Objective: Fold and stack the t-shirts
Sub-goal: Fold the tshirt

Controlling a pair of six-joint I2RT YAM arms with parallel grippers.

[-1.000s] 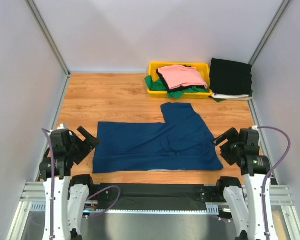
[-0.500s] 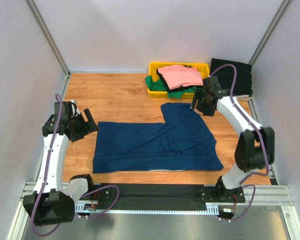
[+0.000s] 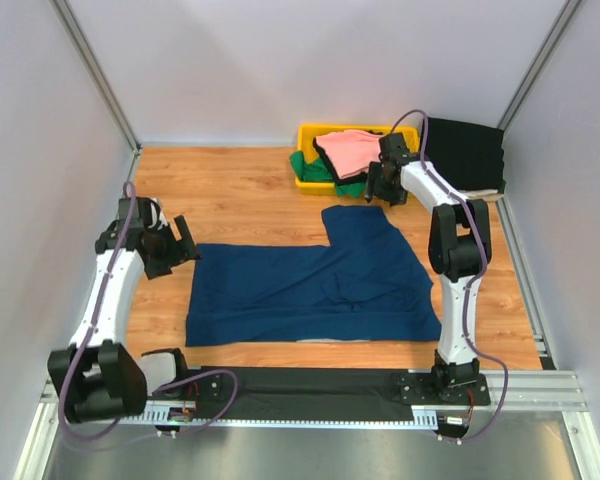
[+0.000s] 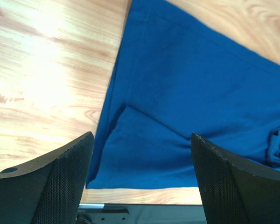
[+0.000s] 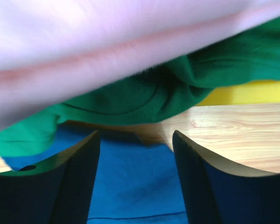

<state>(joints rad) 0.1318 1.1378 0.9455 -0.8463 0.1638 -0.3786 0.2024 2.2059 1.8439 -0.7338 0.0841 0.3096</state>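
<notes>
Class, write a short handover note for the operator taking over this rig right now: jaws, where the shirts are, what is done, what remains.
Left gripper: jaws open, empty, over the left edge of the navy t-shirt.
Right gripper: jaws open, empty, at the front of the yellow bin, beside the overhanging green t-shirt.
The navy t-shirt lies spread on the table, L-shaped, not fully folded. Pink t-shirt lies on a black one in the bin, with green beneath. Another black t-shirt sits folded at the far right.
Done: apparently only the folded black one and the white and green ones under it.
Left: fold the navy, then pink, black and green, and stack them all.
</notes>
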